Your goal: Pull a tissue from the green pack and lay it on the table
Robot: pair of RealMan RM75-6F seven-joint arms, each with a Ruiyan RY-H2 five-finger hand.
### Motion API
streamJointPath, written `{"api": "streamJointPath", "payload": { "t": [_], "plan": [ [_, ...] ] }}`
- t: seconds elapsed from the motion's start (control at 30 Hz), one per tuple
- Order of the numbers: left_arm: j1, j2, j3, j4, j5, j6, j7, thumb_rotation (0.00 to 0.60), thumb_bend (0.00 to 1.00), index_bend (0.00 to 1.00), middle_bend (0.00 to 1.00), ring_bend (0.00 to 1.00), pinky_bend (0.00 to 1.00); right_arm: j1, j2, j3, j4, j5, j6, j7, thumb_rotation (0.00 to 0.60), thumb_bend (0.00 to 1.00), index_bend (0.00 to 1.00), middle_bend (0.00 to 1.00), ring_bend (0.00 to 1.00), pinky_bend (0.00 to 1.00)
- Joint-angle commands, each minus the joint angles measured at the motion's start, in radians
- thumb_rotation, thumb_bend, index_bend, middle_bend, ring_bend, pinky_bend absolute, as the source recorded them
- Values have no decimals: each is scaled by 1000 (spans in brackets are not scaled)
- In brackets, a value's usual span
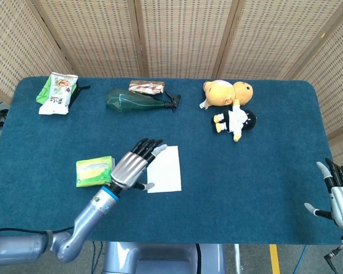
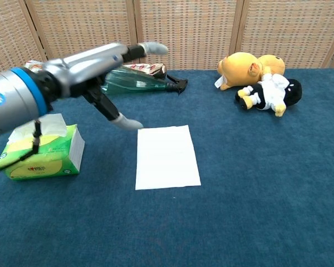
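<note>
A white tissue (image 1: 165,169) (image 2: 166,157) lies flat on the blue table, apart from any hand. The green tissue pack (image 1: 94,171) (image 2: 40,151) sits to its left, with a white tissue tuft sticking out of its top. My left hand (image 1: 132,167) (image 2: 97,67) hovers between the pack and the sheet, fingers spread and straight, holding nothing. At the lower right edge of the head view my right hand (image 1: 340,196) stays off the table with its fingers apart, empty.
A green bottle (image 1: 138,100) and a wrapped snack (image 1: 147,87) lie at the back. A snack bag (image 1: 58,93) is at the back left. A yellow plush (image 1: 227,92) and a black-and-white doll (image 1: 236,121) lie at the back right.
</note>
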Motion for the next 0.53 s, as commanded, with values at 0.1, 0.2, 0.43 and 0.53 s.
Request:
{"api": "streamJointPath", "payload": {
  "t": [0.1, 0.2, 0.43, 0.53],
  "plan": [
    [156, 335, 44, -90, 166, 168, -193, 600, 0, 0, 0, 0, 0, -3, 0, 0, -8, -3, 9, -13, 600, 0, 0, 0, 0, 0],
    [235, 476, 96, -87, 188, 207, -251, 600, 0, 0, 0, 0, 0, -4, -1, -2, -13, -7, 13, -23, 600, 0, 0, 0, 0, 0],
    [390, 541, 151, 24, 188, 350, -315, 600, 0, 0, 0, 0, 0, -3, -3, -4, -23, -15, 17, -42, 600, 0, 0, 0, 0, 0],
    [467, 505, 178, 109, 206, 424, -399, 600, 0, 0, 0, 0, 0, -1, -5, -6, -29, -19, 17, -54, 600, 0, 0, 0, 0, 0]
  ]
}}
